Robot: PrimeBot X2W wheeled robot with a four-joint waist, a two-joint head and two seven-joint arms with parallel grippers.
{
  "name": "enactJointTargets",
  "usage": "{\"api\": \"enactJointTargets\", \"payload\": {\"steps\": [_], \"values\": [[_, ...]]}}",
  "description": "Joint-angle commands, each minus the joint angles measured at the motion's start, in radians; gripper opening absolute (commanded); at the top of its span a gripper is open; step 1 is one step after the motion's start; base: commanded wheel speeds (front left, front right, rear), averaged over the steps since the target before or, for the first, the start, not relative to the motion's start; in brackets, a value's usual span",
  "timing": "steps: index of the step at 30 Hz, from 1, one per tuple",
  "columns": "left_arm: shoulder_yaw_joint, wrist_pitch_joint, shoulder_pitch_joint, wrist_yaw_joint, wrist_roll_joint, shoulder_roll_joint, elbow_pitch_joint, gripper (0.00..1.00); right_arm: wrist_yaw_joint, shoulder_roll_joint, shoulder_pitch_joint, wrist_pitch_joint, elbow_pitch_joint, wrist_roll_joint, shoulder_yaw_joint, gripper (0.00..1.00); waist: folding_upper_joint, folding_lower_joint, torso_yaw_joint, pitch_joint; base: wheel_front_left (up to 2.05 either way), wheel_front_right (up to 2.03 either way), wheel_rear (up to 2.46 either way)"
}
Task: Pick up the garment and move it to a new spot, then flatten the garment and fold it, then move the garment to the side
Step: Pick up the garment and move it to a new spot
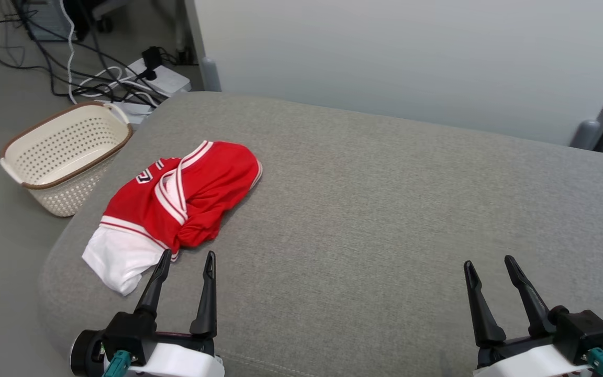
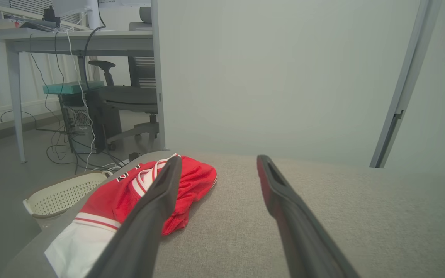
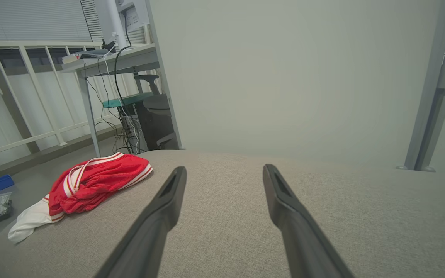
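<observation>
While nothing is gripped yet, basket (image 1: pixel 68 198): floor, far left of the fingers.
Garment (image 1: pixel 176 199): crumpled on the cushion (image 1: pixel 385 209), just beyond the left fingers (image 1: pixel 206 293).
Left fingers: spread, empty, likely aimed to grab it.
Right fingers (image 1: pixel 480 303): spread, empty, well right, waiting.

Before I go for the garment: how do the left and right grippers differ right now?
The left gripper sits right at the near edge of the garment; the right gripper is far from it, over bare cushion. In the head view, the left gripper's fingers lean rightward and the right gripper's lean leftward. Both are open and empty.
</observation>
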Motion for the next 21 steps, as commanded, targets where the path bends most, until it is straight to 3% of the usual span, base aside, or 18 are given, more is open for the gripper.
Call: {"api": "enactJointTargets", "payload": {"steps": [1,11,21], "values": [[0.029,-0.006,-0.048,0.009,-0.013,0.002,-0.030,1.00,0.001,-0.013,-0.040,-0.012,-0.032,0.005,0.026,1.00,0.0000,0.0000,0.043,0.009,0.00,0.00,0.00],[0.022,-0.006,-0.041,0.028,-0.030,0.002,-0.030,1.00,0.001,-0.023,-0.033,-0.012,-0.026,0.010,0.032,1.00,0.0000,0.0000,0.157,0.010,0.00,0.00,0.00],[0.047,-0.006,-0.087,0.038,-0.074,0.002,0.010,1.00,0.001,-0.048,-0.038,-0.012,-0.020,0.006,0.044,1.00,0.0000,0.0000,0.174,0.045,0.00,0.00,0.00]]}}
